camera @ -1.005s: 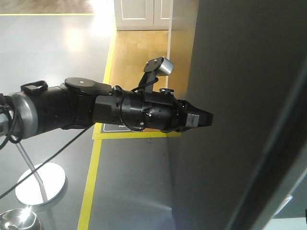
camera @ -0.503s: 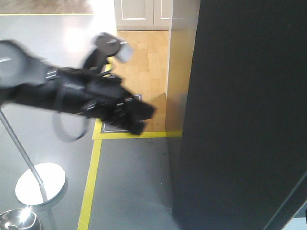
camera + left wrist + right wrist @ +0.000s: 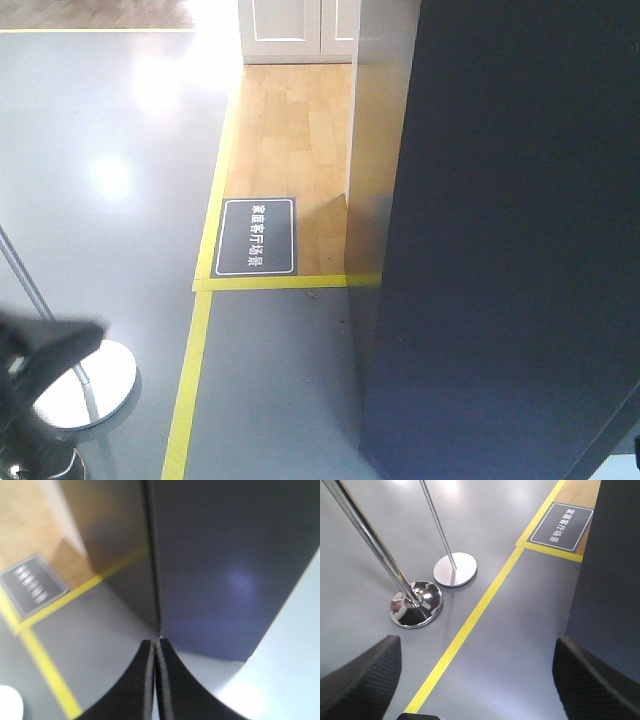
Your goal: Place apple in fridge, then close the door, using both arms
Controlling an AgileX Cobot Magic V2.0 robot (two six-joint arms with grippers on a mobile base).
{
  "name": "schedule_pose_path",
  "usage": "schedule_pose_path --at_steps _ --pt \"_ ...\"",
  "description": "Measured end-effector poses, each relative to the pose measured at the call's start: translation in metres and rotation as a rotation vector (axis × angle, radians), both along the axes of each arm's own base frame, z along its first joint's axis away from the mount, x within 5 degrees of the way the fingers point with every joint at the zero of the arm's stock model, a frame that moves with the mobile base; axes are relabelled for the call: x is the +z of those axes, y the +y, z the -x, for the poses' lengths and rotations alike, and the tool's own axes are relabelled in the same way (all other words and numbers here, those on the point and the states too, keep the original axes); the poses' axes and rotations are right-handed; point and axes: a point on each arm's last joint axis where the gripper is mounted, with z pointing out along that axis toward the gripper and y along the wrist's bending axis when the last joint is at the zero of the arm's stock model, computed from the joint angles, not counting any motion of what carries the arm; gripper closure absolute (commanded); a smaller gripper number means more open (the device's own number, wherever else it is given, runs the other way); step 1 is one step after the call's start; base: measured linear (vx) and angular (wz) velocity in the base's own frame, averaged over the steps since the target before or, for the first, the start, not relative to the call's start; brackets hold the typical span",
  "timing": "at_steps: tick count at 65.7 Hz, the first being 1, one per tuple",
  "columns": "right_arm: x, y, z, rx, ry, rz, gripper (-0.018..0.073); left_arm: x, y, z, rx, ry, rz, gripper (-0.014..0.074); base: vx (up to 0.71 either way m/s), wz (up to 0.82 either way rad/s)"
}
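With its fingers pressed flat together and nothing between them, my left gripper (image 3: 154,647) sits bottom centre of the left wrist view. It points at the vertical corner edge of the fridge (image 3: 220,555); I cannot judge the gap to it. Grey floor (image 3: 110,630) lies open left of that corner, crossed by yellow tape (image 3: 47,667), with a dark floor sign (image 3: 32,585) at mid-left.

My right gripper (image 3: 477,642) is spread wide and empty, one finger in each lower corner of its view. The fridge's dark side runs down the right edge, well apart. Upper left stand a chrome stanchion base (image 3: 415,605) and a white base (image 3: 455,569), with roomy floor between them and the fridge.

Front view: the fridge fills the right half, its left edge running down centre frame. A blurred black arm (image 3: 40,365) is lower left; it is my left.
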Motion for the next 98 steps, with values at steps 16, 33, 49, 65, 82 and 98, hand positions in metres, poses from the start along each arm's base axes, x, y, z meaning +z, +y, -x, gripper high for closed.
schedule_pose_path --at_steps 16,33,49,65,82,98 --pt "0.002 -0.003 -0.004 -0.042 -0.047 0.011 0.0046 -0.025 0.016 0.020 0.043 -0.016 -0.037 0.0603 0.00 0.00" --pt "0.003 -0.015 -0.025 -0.211 -0.059 0.044 0.0505 -0.026 0.017 0.021 0.045 -0.020 -0.031 0.0603 0.00 0.00" --pt "0.005 -0.023 -0.053 -0.295 -0.136 0.143 0.0570 -0.026 0.017 0.021 0.045 -0.020 -0.031 0.0603 0.00 0.00" --pt "0.020 -0.030 -0.087 -0.387 -0.369 0.199 0.0566 -0.026 0.017 0.021 0.045 -0.020 -0.031 0.0603 0.00 0.00" --pt "0.034 -0.057 -0.144 -0.601 -0.494 0.204 0.0566 -0.026 0.017 0.021 0.045 -0.020 -0.031 0.0603 0.00 0.00" --pt "0.038 -0.090 -0.206 -0.725 -0.426 0.225 0.0563 -0.026 0.017 0.021 0.045 -0.023 -0.029 0.0603 0.00 0.00"
